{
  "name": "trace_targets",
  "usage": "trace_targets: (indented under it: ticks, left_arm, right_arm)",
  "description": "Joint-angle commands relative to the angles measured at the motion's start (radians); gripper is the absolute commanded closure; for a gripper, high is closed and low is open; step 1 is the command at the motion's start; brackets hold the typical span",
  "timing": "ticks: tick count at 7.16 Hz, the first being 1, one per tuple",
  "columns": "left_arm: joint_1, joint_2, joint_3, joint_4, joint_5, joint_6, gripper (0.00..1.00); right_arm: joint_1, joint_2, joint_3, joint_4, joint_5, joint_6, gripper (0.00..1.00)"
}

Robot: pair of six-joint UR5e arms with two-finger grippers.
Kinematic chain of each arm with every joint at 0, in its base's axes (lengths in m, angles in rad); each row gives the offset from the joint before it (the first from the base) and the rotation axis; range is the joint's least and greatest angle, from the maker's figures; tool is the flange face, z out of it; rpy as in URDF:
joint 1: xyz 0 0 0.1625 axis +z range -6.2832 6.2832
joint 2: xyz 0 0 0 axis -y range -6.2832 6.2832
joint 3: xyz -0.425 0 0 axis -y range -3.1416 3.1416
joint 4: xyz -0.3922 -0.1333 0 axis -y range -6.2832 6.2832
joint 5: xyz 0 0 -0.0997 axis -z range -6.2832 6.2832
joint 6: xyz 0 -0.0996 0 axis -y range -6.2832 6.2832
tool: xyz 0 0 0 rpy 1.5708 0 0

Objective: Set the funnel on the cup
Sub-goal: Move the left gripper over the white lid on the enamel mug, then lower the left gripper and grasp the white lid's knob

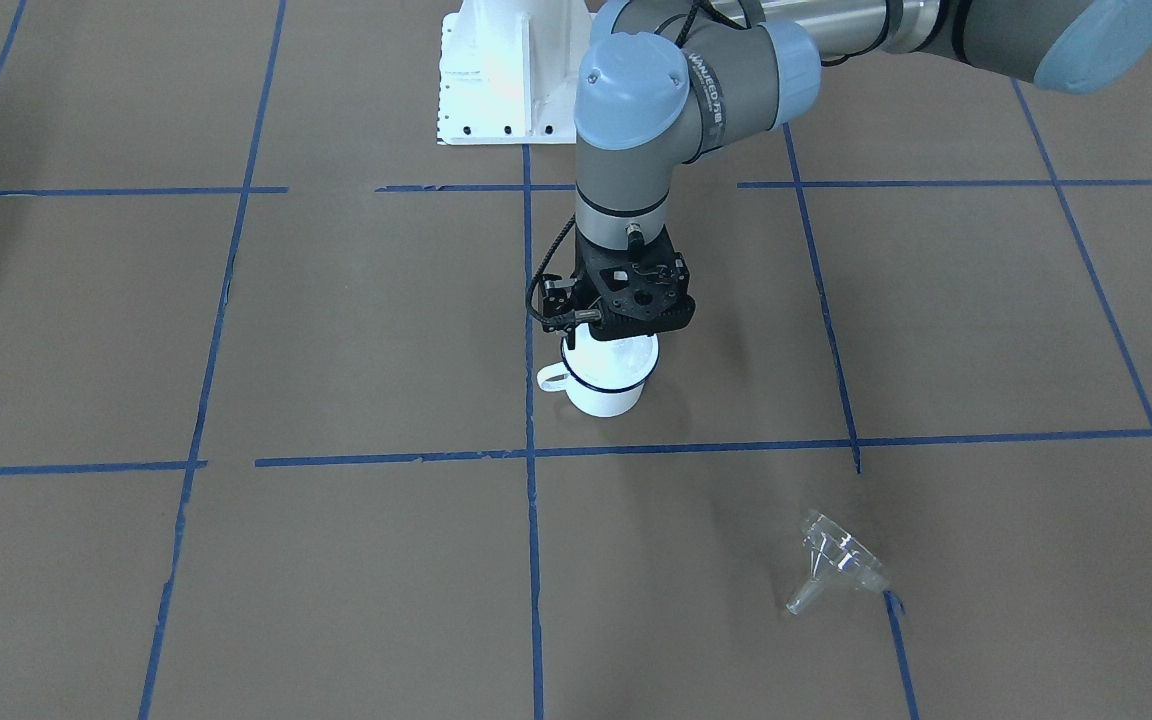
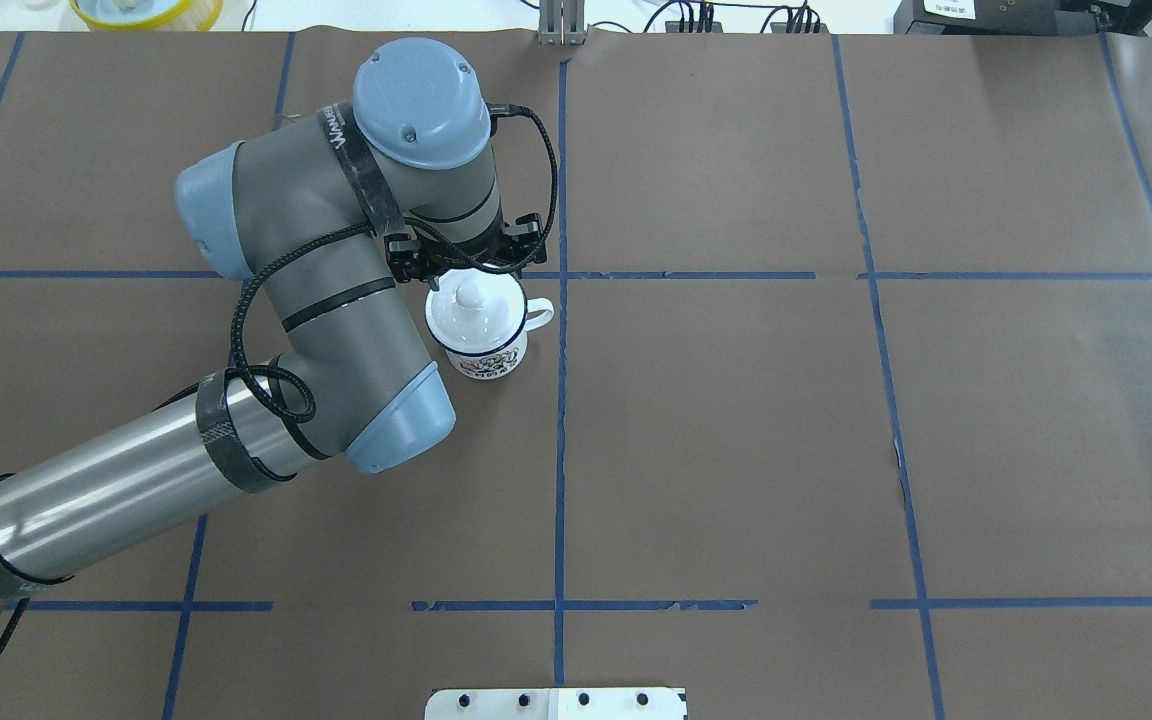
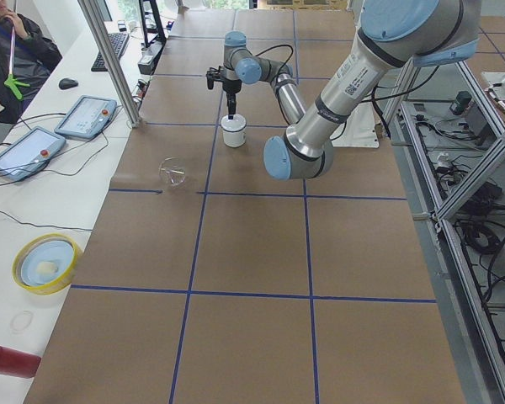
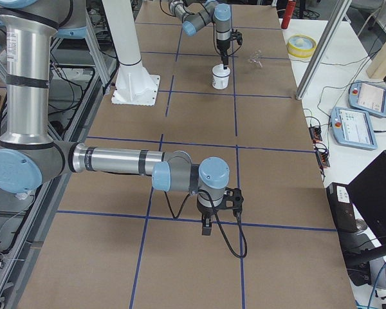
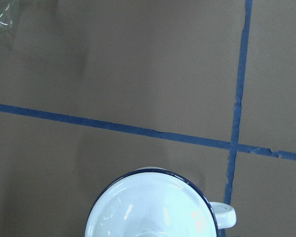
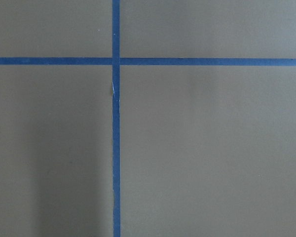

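Observation:
The cup, a white mug with a dark blue rim, stands near the table's middle with a round white knobbed lid on it. My left gripper hangs straight over the lid; its fingers look spread to either side of the knob, which shows free. The cup also shows in the front view and at the bottom of the left wrist view. The clear funnel lies on its side on the paper, apart from the cup, toward the operators' edge. My right gripper hovers over bare table far off; I cannot tell its state.
The white robot base stands behind the cup. A yellow bowl, a red cylinder and two tablets lie on the side bench, where a person sits. Blue tape lines grid the brown paper.

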Motion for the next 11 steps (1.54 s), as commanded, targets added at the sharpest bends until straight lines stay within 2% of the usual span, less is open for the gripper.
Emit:
trace_targets:
  ticks: [1, 4, 7, 11]
  left_arm:
    - [0.000, 0.027, 0.002, -0.029, 0.000, 0.004, 0.13]
    - [0.000, 0.031, -0.009, -0.027, -0.045, 0.004, 0.17]
    - [0.000, 0.031, -0.011, -0.026, -0.048, 0.004, 0.21]
    - [0.000, 0.031, -0.006, -0.026, -0.045, 0.003, 0.21]
  right_arm:
    - [0.000, 0.000, 0.000, 0.000, 0.000, 0.000, 0.00]
    - [0.000, 0.000, 0.000, 0.000, 0.000, 0.000, 0.00]
    - [0.000, 0.000, 0.000, 0.000, 0.000, 0.000, 0.00]
    - [0.000, 0.000, 0.000, 0.000, 0.000, 0.000, 0.00]
